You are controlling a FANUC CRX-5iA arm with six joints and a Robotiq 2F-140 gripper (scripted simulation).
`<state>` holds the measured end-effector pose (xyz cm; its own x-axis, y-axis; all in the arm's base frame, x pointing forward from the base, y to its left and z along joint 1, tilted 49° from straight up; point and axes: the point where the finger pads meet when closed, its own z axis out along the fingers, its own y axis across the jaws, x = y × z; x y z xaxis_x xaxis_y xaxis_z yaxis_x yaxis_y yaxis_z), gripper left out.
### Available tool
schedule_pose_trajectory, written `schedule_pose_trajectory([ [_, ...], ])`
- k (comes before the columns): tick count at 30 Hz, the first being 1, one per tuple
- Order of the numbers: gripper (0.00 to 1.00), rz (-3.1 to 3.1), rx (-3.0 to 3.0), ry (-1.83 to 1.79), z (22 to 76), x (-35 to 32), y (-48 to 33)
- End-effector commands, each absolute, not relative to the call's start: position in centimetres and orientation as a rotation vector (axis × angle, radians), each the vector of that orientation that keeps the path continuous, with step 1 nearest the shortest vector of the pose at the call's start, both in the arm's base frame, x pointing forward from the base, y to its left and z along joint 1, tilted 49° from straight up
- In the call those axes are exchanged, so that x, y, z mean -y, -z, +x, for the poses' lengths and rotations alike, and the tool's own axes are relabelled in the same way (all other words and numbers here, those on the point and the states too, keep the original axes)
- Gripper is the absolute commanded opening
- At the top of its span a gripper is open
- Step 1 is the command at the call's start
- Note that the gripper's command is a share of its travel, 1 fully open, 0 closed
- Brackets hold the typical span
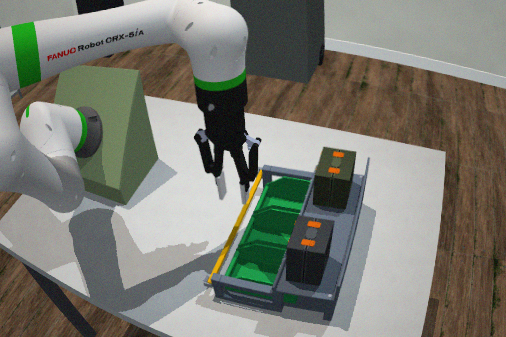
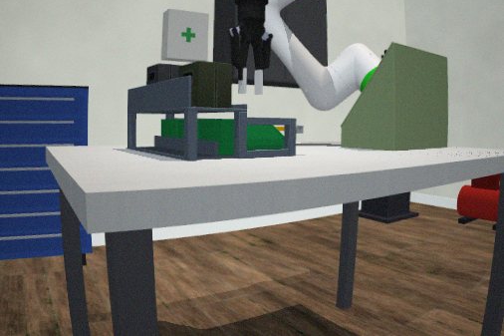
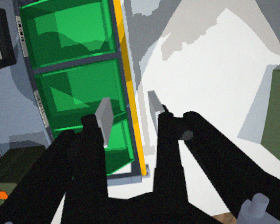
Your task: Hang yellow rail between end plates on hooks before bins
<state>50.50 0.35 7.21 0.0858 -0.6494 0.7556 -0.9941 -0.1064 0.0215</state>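
Observation:
The yellow rail [image 1: 235, 228] lies along the front of the green bins [image 1: 265, 231], running from the far hook [image 1: 262, 173] to the near hook [image 1: 212, 279] of the grey rack. I cannot tell exactly how its ends sit against the end plates. My gripper [image 1: 232, 193] hangs above the rail's far half, clear of it, with its fingers a little apart and nothing between them. In the wrist view the rail [image 3: 126, 66] runs below, between the two fingertips. In the exterior view the gripper [image 2: 250, 88] is well above the rack, and only a bit of the rail [image 2: 280, 129] shows.
Two dark boxes [image 1: 334, 177] [image 1: 309, 249] with orange tabs stand on the rack behind the bins. The robot's green pedestal [image 1: 107, 131] stands at the table's left. A grey cabinet [image 1: 280, 21] stands on the floor behind the table.

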Motion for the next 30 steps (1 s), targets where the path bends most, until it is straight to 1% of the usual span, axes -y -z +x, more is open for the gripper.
schedule_pose_trajectory([
  [1,0.3,1.818,1.617,-0.809,50.51,-0.36,-7.21],
  [30,0.3,1.818,1.617,-0.809,50.56,0.2,-6.72],
])
